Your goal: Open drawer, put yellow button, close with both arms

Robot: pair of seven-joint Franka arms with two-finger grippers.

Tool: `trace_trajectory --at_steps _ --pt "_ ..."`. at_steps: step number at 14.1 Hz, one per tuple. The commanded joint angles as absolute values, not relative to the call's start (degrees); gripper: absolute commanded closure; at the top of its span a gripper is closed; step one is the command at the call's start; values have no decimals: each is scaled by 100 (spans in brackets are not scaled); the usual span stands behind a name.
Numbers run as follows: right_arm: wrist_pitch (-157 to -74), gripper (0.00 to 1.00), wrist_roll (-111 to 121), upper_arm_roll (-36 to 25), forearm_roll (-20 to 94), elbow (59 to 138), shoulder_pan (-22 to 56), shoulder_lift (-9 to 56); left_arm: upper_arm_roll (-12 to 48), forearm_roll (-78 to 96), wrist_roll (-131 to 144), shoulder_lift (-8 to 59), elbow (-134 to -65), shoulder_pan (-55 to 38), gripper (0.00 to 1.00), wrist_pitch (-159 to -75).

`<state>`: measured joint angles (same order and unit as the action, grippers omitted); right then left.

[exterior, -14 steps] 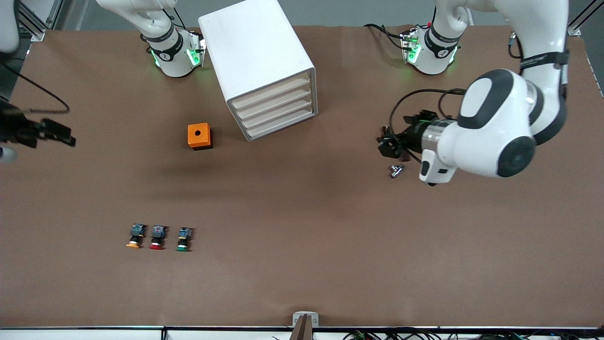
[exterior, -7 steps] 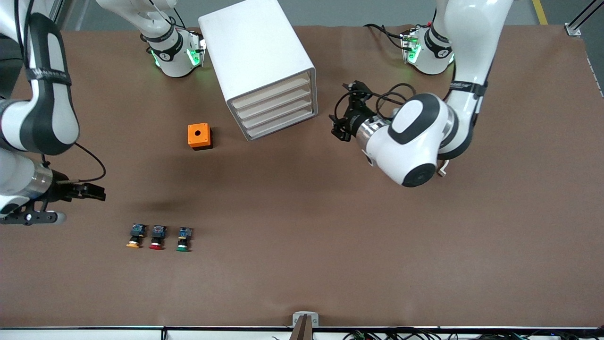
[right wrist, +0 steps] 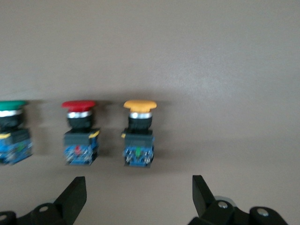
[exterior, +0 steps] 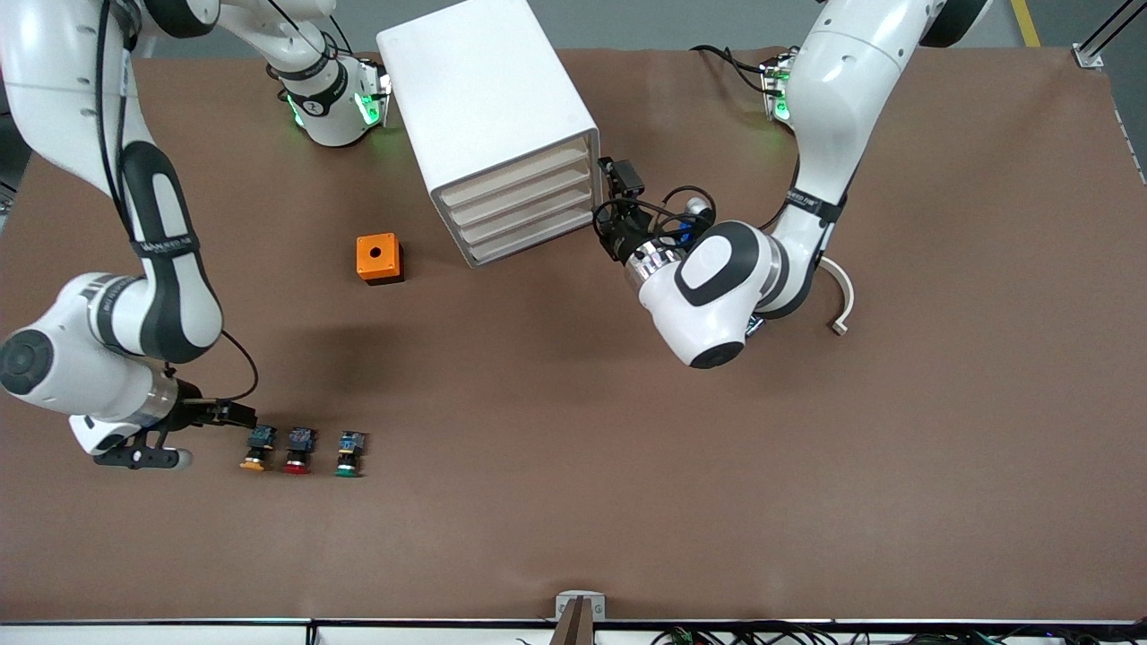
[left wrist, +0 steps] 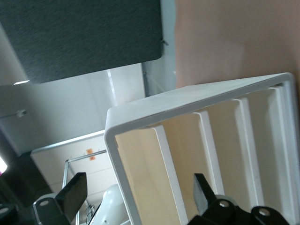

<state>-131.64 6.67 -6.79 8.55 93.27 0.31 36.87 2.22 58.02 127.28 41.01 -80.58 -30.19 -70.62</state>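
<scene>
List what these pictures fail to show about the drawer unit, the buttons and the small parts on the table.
- Drawer unit: no handles visible in either view; the left wrist view cuts off its lower drawers.
- Green button: cut by the right wrist view's edge.
- Yellow button: blurred, markings unreadable.
- Curved white part: front view, too small to identify.
- Orange box: its hole's inside is dark.

The right arm (exterior: 134, 269) is reaching down from its base and bending at the elbow, holding its wrist low over the bench (exterior: 556, 430), with the right pincer (exterior: 235, 414) pointing straight down; in the right wrist view its two fingers (right wrist: 75, 192) are standing spread wide apart with nothing between them. The left arm (exterior: 806, 179) is folding over from its base toward the middle of the bench, carrying the left pincer (exterior: 614, 202) at drawer height, its fingers (left wrist: 202, 192) likewise spread apart and gripping nothing.
</scene>
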Motion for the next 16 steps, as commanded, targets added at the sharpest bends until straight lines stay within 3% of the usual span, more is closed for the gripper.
trace_trajectory --at_steps 1,5,10,11,16 --pt "-13525 0 563 -633 941 9237 0 3989 255 6247 13156 4402 -7875 -3032 19 -6917" --pt "-13851 1 528 -633 940 9220 70 4332 246 6670 13297 4631 -7884 -3190 35 -7005" --pt "-13852 6 413 -633 932 9211 70 4474 237 6733 13403 4860 -7884 -3331 37 -7391" --pt "-13843 15 413 -633 914 9211 70 4482 237 6732 13403 4913 -7884 -3392 39 -7426" --pt "-13790 85 422 -633 905 9193 123 4474 246 6776 13430 4922 -7884 -3682 52 -7444"
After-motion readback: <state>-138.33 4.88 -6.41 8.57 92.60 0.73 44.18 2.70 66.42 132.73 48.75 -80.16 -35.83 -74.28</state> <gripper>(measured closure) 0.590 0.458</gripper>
